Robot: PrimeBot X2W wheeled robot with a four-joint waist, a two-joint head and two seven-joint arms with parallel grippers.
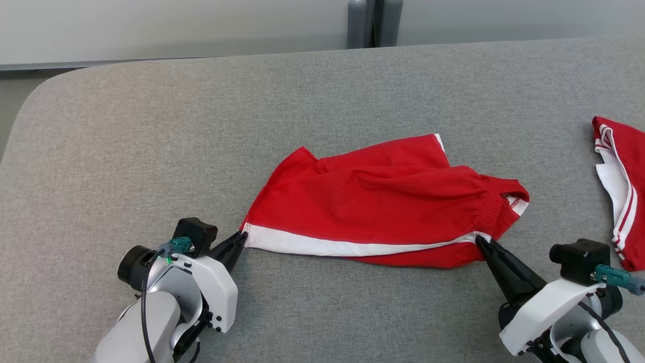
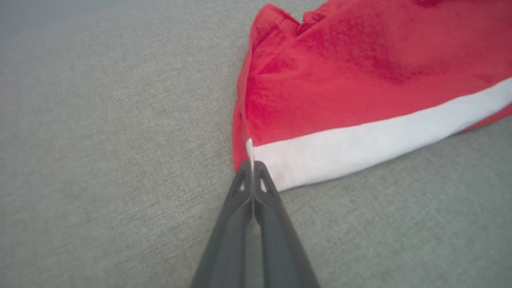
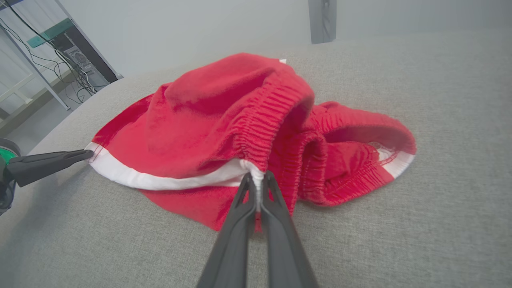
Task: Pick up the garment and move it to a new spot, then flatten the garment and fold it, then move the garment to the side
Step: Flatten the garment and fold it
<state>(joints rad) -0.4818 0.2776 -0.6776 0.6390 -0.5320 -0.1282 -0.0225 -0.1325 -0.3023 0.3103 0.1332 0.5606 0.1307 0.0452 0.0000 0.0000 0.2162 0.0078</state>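
Nearest the robot, the left gripper point(image 1: 243, 236) sits low at the lower left of the head view. Its two dark fingers are pressed together on the hem corner of the garment point(image 1: 383, 201), right where the white stripe point(image 1: 347, 247) ends; the left wrist view shows the cloth edge pinched between the tips. At the lower right, the right gripper point(image 1: 478, 239) is likewise clenched on the garment, gripping the other end of that white stripe where it meets the gathered elastic waistband point(image 1: 496, 209). The garment, a pair of red shorts, lies on the grey worktop point(image 1: 201, 126) between the two grippers. Its near edge runs from one to the other, leg end toward the left and waistband toward the right. The rest of the cloth lies rumpled just beyond the fingertips, with folds across the middle and the waistband bunched and partly turned open. Farther right, well apart from it, a second red-and-white cloth point(image 1: 622, 186) lies at the edge of the head view. Beyond the worktop's far edge stand a pale wall point(image 1: 151, 25) and a grey post point(image 1: 363, 22).
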